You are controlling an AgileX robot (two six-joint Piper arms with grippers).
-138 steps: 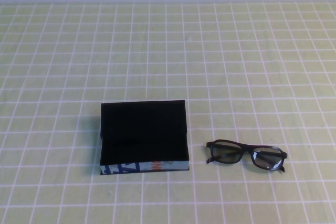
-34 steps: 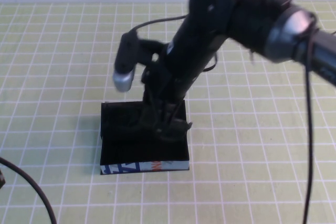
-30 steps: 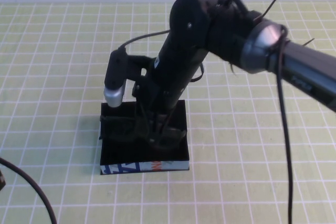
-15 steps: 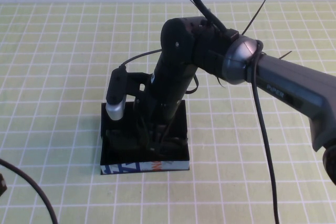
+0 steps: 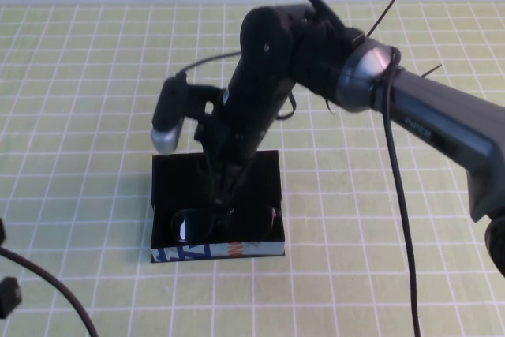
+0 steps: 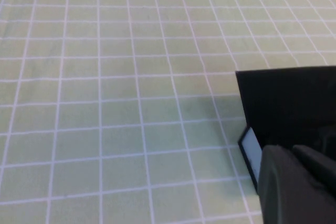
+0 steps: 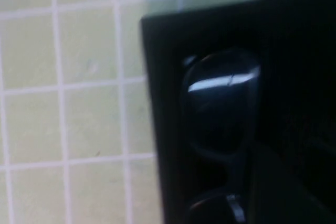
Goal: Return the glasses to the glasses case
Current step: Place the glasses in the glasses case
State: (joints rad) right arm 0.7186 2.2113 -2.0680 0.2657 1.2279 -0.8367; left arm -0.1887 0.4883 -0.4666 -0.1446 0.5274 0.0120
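On the green checked tablecloth [image 5: 95, 116], the glasses [image 5: 227, 223] lie in the glasses case [image 5: 181, 187] along its printed edge. The right gripper [image 5: 223, 187] hovers above them, released. The left gripper is out of view.

Right wrist view: glasses lying inside the glasses case, seen close from above.

The glasses case [image 7: 163, 103], matte black, fills the right part of the frame; its left wall runs down the centre and one corner sits at upper centre. The glasses [image 7: 223, 108] lie inside, close along that wall: one dark lens with a bright glare streak at centre, a second lens partly visible at the lower edge. The tablecloth [image 7: 68, 103], pale green with a white grid, fills the left side. A blurred dark shape at lower right cannot be identified.
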